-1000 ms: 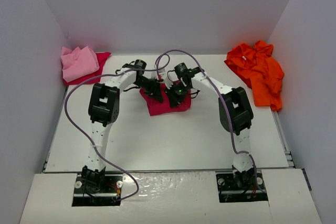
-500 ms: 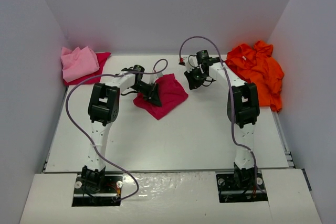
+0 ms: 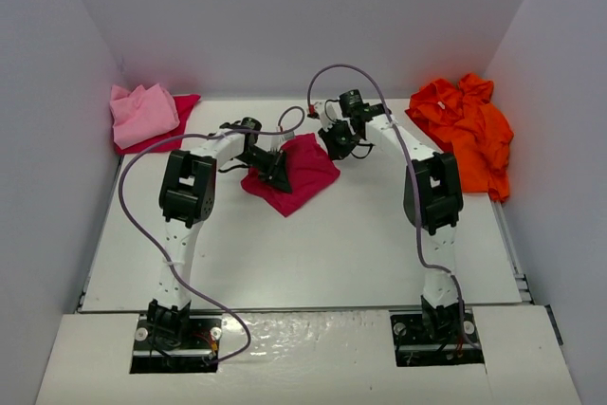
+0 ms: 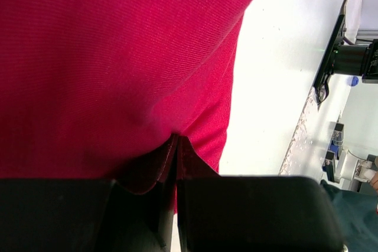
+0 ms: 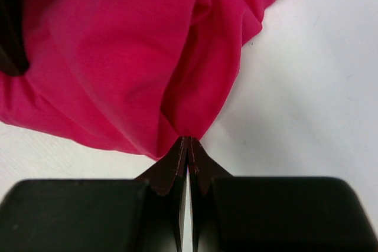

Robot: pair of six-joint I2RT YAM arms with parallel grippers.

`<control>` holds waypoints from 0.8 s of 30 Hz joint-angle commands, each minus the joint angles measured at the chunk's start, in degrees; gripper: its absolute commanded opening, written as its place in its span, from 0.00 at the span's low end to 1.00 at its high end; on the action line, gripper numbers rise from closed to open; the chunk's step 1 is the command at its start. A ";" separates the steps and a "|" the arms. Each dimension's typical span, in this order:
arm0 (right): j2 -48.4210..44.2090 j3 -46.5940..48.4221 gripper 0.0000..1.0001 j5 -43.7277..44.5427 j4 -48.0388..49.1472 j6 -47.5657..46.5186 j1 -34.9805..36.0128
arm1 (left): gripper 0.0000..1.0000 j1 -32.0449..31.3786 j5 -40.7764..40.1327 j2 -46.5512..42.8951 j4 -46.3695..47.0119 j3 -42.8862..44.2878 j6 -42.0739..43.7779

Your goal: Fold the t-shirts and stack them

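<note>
The near half of the table [image 3: 313, 253] lies bare between my two arms, so a gripper can pass widely there. In the middle the crimson shirt [image 3: 302, 170] stands in the way. My left gripper [image 3: 276, 176] is clamped on its left side and my right gripper [image 3: 330, 147] is just arriving, closed and empty, at its far right edge. The pink shirt [image 3: 142, 113] fills the far left corner, the orange shirt [image 3: 465, 130] the far right one. White walls [image 3: 303, 16] close three sides. A purple cable [image 3: 327, 71] arches over my right wrist.
</note>
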 commanded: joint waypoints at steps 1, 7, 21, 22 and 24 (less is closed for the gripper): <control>-9.03 1.43 0.00 -2.49 1.33 -0.90 1.26 | 0.00 -0.12 -3.60 -1.69 -1.67 1.58 3.02; -9.51 1.95 0.00 -3.66 1.22 -1.29 2.00 | 0.00 -0.21 -3.63 -2.70 -0.59 0.16 3.09; 5.96 8.34 0.00 -9.02 -0.18 -0.68 4.21 | 0.00 -0.03 -2.26 -3.02 -0.49 0.15 2.27; 6.84 8.83 0.00 -8.73 -0.28 -0.87 4.33 | 0.00 -0.03 -2.20 -2.94 -0.63 0.15 2.42; 8.89 9.85 0.00 -7.20 -0.28 -1.16 4.48 | 0.00 -0.03 -2.04 -2.73 -0.87 0.17 2.57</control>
